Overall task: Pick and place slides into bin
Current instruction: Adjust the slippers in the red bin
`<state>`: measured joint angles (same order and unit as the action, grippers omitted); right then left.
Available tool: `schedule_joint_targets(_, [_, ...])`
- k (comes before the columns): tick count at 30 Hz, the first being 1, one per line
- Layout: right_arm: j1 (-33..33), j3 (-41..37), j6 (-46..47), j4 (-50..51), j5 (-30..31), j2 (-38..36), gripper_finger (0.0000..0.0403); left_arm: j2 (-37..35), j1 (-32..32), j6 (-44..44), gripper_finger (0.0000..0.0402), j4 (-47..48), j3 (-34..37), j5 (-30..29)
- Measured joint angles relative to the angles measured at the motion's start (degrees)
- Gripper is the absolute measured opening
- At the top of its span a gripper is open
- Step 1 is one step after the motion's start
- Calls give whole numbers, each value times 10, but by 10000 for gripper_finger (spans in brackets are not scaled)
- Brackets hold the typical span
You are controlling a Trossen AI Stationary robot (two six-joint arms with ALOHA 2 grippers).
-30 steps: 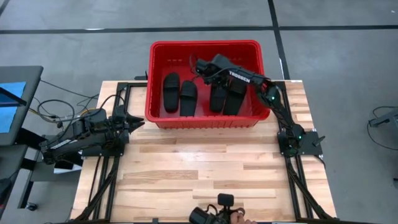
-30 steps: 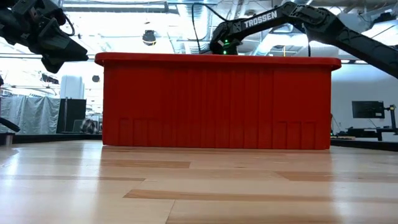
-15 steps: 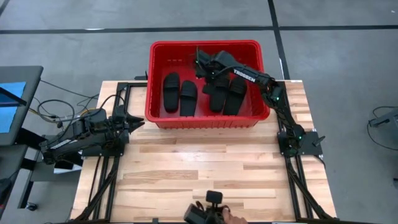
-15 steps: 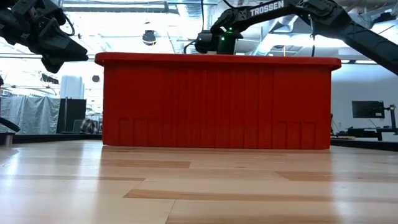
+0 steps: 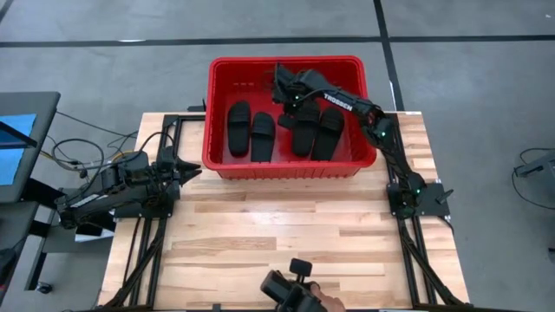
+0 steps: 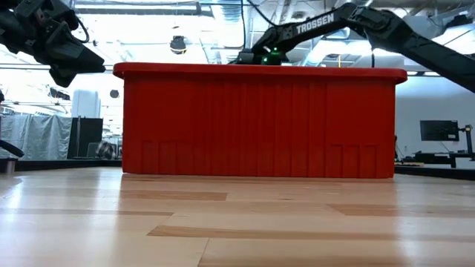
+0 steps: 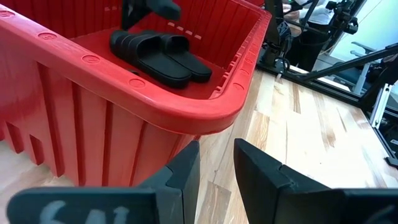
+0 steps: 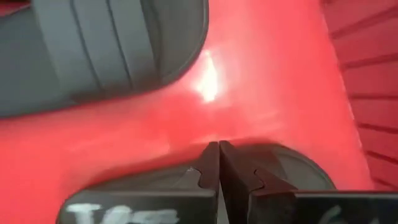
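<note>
Slides [image 5: 276, 130], four of them, lie in two pairs inside the red bin [image 5: 224, 165] from above; our right pincer [image 5: 279, 85] hangs over the bin's middle, our left pincer [image 5: 192, 171] waits just beside the bin over the worktop [image 5: 286, 234]. Left wrist: fingers [image 7: 261, 168] part open, nothing held. Right wrist: tips pressed together, empty, above the bin floor.

Only readable text I can spot is "TROSSEN" in white letters on the right arm [image 6: 315, 26], nothing else legible.
</note>
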<state>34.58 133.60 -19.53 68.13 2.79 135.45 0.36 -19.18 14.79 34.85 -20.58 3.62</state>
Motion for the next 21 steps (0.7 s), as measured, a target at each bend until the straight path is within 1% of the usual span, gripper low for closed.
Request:
schedule_joint_targets(3, [0,0,0,19,3,17,0,0,0,0,89,0,0,0])
schedule_joint_targets(8, [0,0,-2,2,3,40,0,0,0,0,89,0,0,0])
schedule_joint_targets(16, [-1,0,-15,18,1,77,0,0,0,0,89,0,0,0])
schedule_joint_targets(21, [-9,1,-16,65,3,82,0,0,0,0,89,0,0,0])
